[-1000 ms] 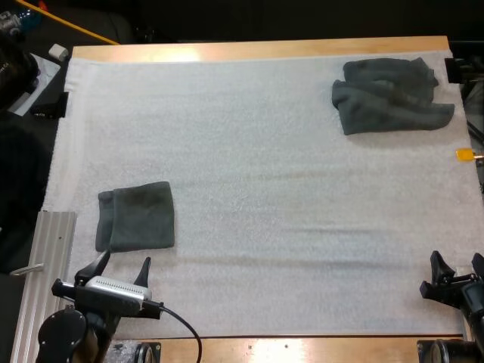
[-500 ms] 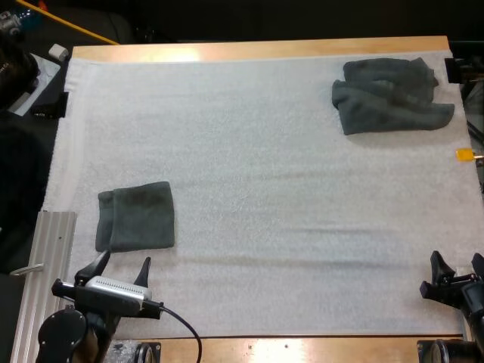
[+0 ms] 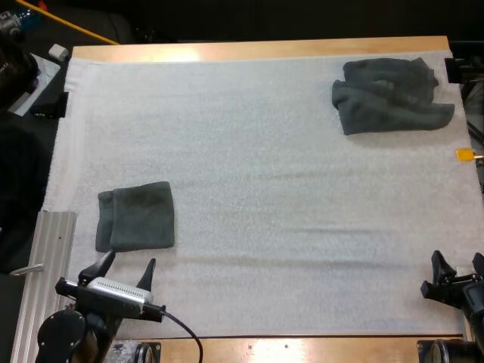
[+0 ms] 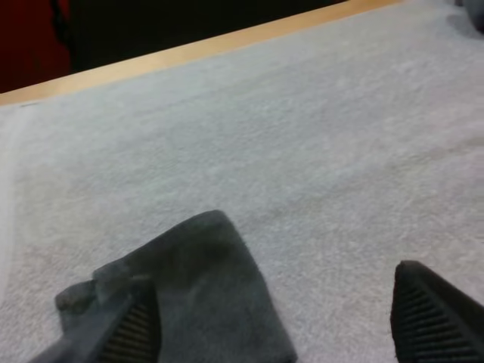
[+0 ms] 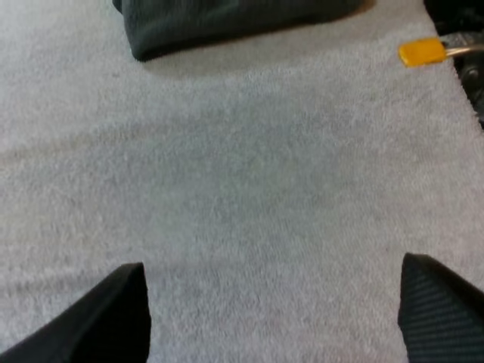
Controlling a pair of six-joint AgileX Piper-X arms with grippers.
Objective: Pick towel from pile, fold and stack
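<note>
A: left gripper [image 3: 128,260] nudges a hair toward 4 o'clock, fingers spread, holding nothing.
B: yep, folded towel [image 3: 136,216] sits just at its 12. Right gripper [image 3: 457,259] gapes empty too, pile [image 3: 389,94] far off at its 11.

Your mat [image 3: 265,166] is white and finely grained, and the table [image 3: 249,50] is pale wood. You see two plain dark grey-green towels: the folded towel [image 3: 136,216] near the mat's near left corner, the crumpled towel [image 3: 389,94] at its far right corner. The left gripper [image 3: 128,259] and right gripper [image 3: 457,259] have black, ribbed fingers [image 4: 427,318].
</note>
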